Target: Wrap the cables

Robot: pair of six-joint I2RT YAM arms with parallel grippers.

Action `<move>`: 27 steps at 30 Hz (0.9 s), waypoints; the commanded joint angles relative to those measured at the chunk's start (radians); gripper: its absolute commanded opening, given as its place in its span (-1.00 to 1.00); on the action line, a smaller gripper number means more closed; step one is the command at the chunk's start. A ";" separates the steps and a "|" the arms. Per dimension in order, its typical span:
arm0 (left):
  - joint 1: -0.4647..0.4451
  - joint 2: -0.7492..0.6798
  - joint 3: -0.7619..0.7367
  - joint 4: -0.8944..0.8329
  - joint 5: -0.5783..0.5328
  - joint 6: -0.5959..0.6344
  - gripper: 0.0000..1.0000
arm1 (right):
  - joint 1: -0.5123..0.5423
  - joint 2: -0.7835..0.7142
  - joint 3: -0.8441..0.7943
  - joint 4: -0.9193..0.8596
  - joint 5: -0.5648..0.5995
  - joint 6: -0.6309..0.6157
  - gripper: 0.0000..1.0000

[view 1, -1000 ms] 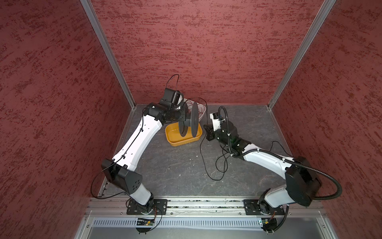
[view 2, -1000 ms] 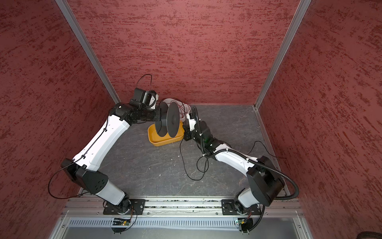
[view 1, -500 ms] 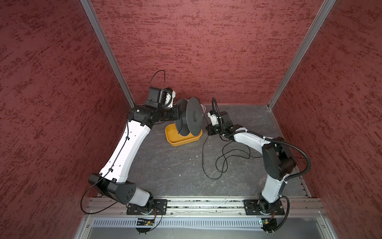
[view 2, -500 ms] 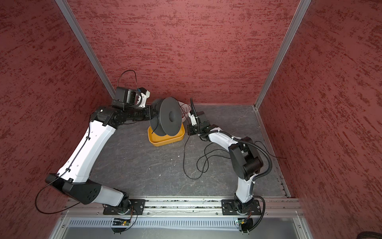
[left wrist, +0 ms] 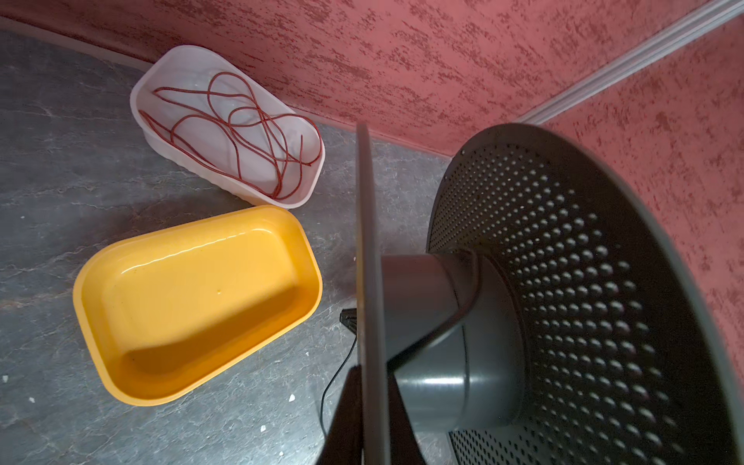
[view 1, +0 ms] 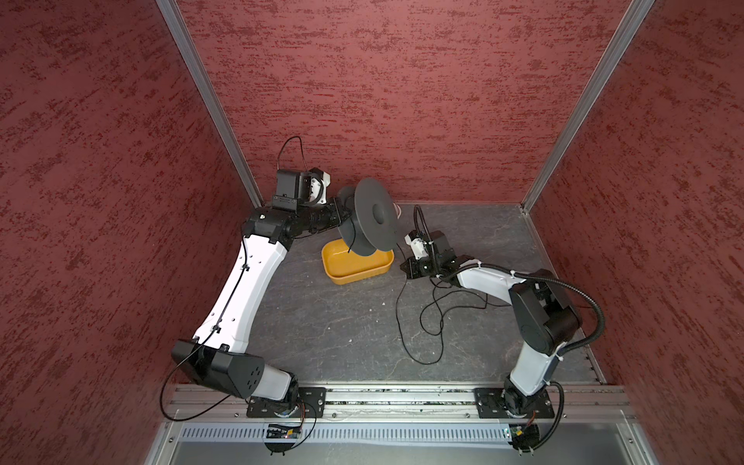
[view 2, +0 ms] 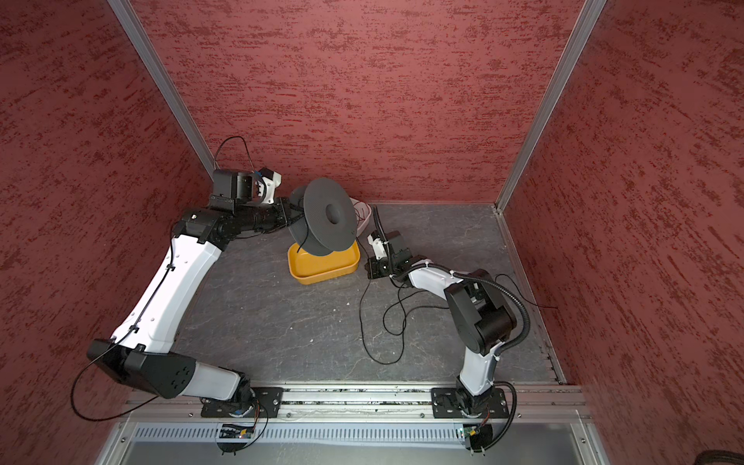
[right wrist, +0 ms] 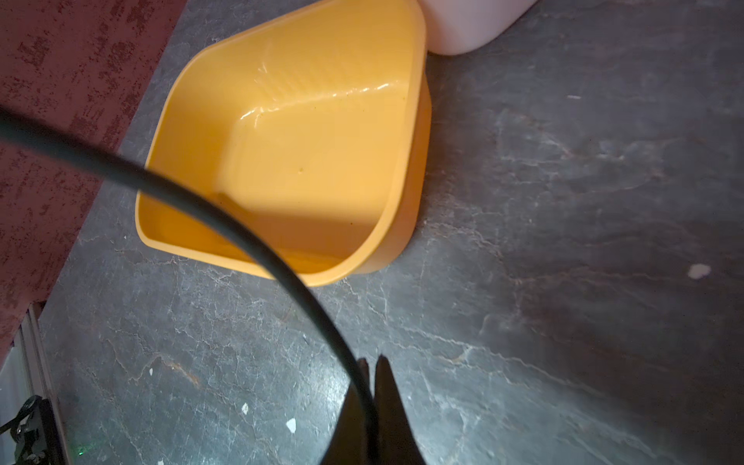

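**Spool Aloft on the Left, Cable Pinched on the Right**

Toward the near edge of the desk (view 1: 322, 322), right of the middle, the black cable (view 1: 397, 312) (right wrist: 257, 245) is seen lying in loose loops. From there it is led up into the right gripper (right wrist: 372, 374), whose fingers are pressed shut on it. Farther in, the yellow tray (view 1: 354, 269) is set near the desk's middle. Above it the dark grey spool (view 1: 372, 219) is held aloft and tilted. One thin flange is clamped between the closed fingers of the left gripper (left wrist: 368, 378), and a strand of cable is seen hanging across the hub. By the far edge, just beside the yellow tray, a white tray (left wrist: 145, 92) with a tangled red cord (left wrist: 241, 133) is found.
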 commanded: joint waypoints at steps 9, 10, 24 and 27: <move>-0.027 0.002 -0.079 0.374 -0.184 -0.242 -1.00 | 0.193 -0.127 -0.062 0.123 0.252 0.010 -1.00; -0.031 0.007 -0.082 0.385 -0.207 -0.248 -1.00 | 0.206 -0.131 -0.060 0.123 0.269 0.004 -1.00; -0.196 0.069 -0.088 0.418 -0.675 -0.190 -1.00 | 0.389 -0.149 0.078 0.040 0.445 -0.095 -1.00; -0.225 0.100 -0.067 0.406 -0.769 -0.150 -1.00 | 0.412 -0.150 0.112 0.027 0.458 -0.107 -1.00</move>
